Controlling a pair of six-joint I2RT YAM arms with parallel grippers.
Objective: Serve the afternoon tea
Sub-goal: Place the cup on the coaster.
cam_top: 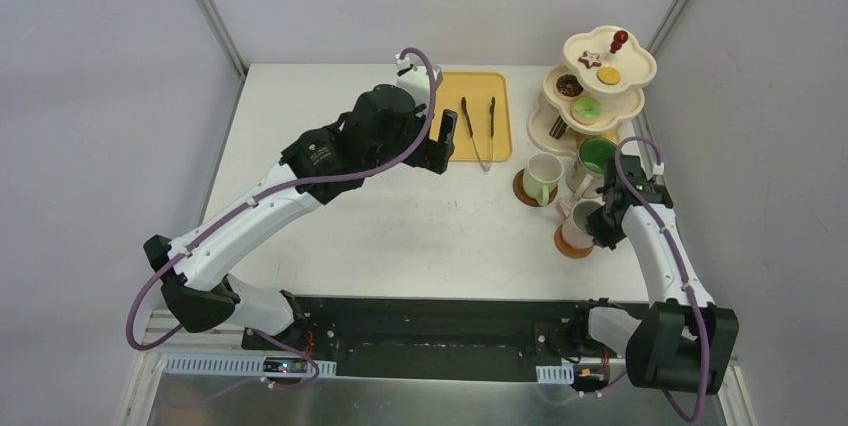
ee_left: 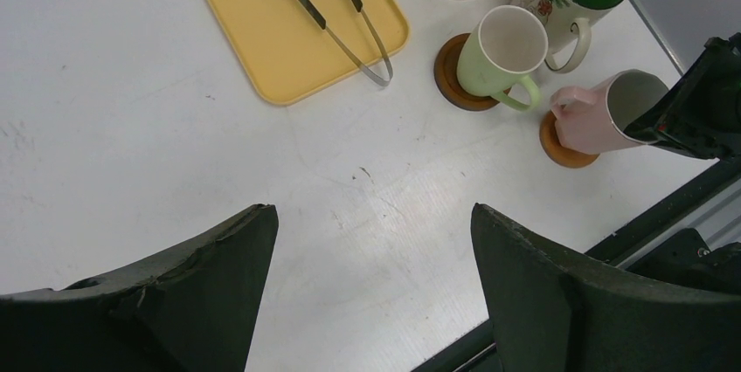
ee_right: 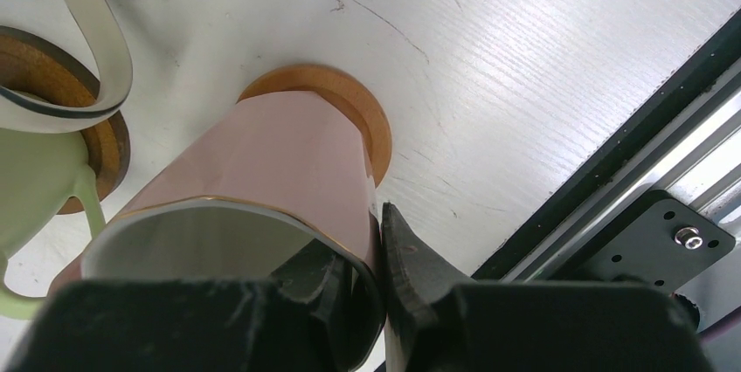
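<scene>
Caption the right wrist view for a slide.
Right claw shut on the rim of the pink mug, which sits on a brown coaster on the white table.

Tongs (cam_top: 478, 132) on tray (cam_top: 455, 86), stand (cam_top: 641, 65) to its right, mugs (cam_top: 542, 177) on coasters (ee_left: 447, 84) before stand

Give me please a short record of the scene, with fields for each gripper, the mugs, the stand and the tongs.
left gripper: open, empty, raised beside the yellow tray
right gripper: shut on the pink mug at its rim
pink mug: tilted, base on its coaster
light green mug: upright on a coaster
green-lined mug: upright, beside the stand
stand: pastries on its tiers
tongs: on the yellow tray
</scene>
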